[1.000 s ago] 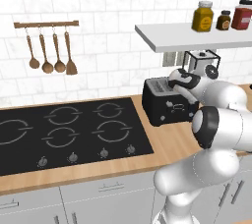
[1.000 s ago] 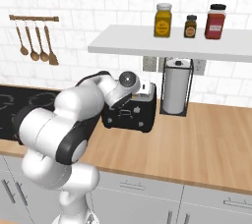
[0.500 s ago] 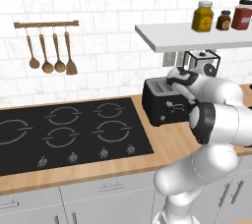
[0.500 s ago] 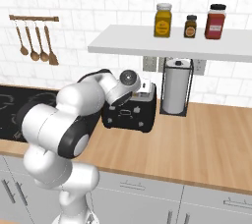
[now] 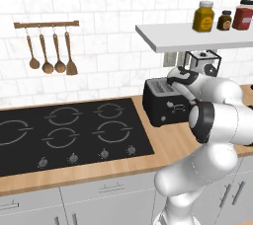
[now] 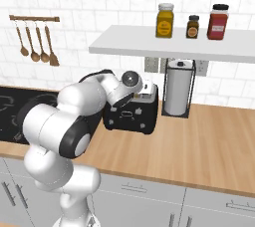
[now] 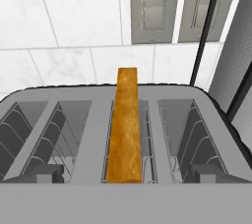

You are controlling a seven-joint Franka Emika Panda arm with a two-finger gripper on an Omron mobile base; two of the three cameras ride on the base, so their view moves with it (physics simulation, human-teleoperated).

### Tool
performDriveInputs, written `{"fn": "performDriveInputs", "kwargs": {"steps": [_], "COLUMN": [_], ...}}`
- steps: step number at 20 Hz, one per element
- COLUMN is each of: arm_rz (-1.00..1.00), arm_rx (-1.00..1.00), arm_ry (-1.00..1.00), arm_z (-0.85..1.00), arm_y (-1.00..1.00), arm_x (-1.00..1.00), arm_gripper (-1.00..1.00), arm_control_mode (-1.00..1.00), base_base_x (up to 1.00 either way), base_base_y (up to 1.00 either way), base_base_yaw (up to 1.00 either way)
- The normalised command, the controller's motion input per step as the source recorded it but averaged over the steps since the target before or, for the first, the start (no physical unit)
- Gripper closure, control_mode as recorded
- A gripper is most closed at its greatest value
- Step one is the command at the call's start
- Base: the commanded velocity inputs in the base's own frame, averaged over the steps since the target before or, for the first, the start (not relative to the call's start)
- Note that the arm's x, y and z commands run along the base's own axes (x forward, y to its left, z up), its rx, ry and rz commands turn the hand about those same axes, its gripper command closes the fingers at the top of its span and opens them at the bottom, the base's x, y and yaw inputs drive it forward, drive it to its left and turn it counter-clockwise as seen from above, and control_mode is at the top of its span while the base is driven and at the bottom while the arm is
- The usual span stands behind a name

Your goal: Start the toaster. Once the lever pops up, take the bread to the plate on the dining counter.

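Comparing with moments before: arm crept slightly closer over toaster [image 5: 165, 101], wrist rose a little toward the wall. Bread [image 7: 125, 127] stood upright in third slot from left in hand view, crust edge above slot rim. Gripper hidden behind wrist; could not tell if released or clenched. Judged: lever not yet pressed, toasting not started; plate not reached.

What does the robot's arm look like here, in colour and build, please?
The arm is glossy white, built of thick rounded segments with dark, nearly black bands at the joints. A round grey disc caps the wrist above the toaster. No cables or markings show. The base views do not show the gripper's fingers clearly.
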Motion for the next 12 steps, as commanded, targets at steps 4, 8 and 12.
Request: {"fn": "performDriveInputs", "kwargs": {"steps": [4,8,12], "arm_rz": [0.0,0.0,0.0], "arm_rx": [0.0,0.0,0.0], "arm_ry": [0.0,0.0,0.0], "arm_z": [0.0,0.0,0.0], "arm_y": [0.0,0.0,0.0], "arm_x": [0.0,0.0,0.0], "arm_gripper": [-1.0,1.0,1.0], "arm_control_mode": [-1.0,-1.0,-1.0], "base_base_x": [0.0,0.0,0.0], "base_base_y": [0.0,0.0,0.0], "base_base_yaw": [0.0,0.0,0.0]}}
